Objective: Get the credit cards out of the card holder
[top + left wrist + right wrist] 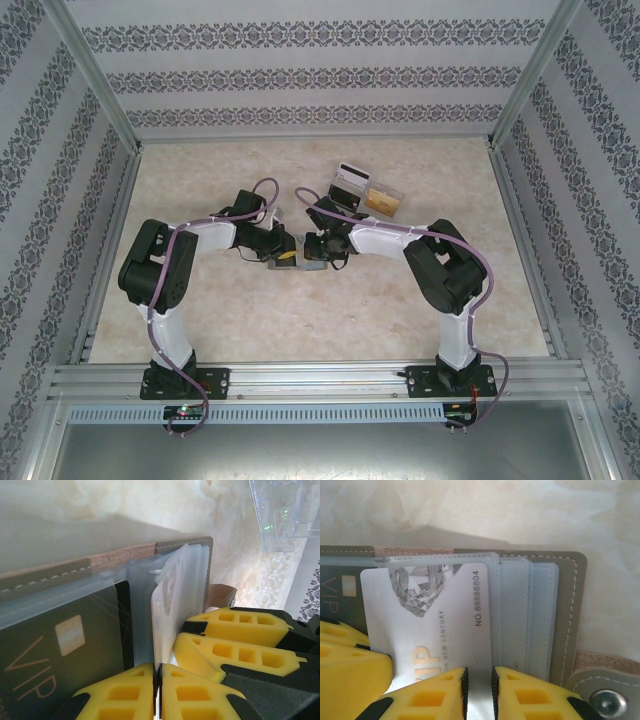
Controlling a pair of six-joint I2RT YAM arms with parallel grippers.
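Over the silver card (435, 625) at its near edge, our right jaws are part open, and we should draw it straight out of its clear sleeve (512, 610), flat, no twisting. Our left jaws look pinched together on the silver card of the holder (567, 610), which lies open on the surface (470, 510) between the arms. It must not drag along; a dark card (60, 650) waits in its other half.

My top camera sits above and behind the arm bases (180, 382), looking down over the whole table (220, 330); both wrist cameras press very close to the open wallet (185, 545), facing its far edge; they share its dark card (60, 655).
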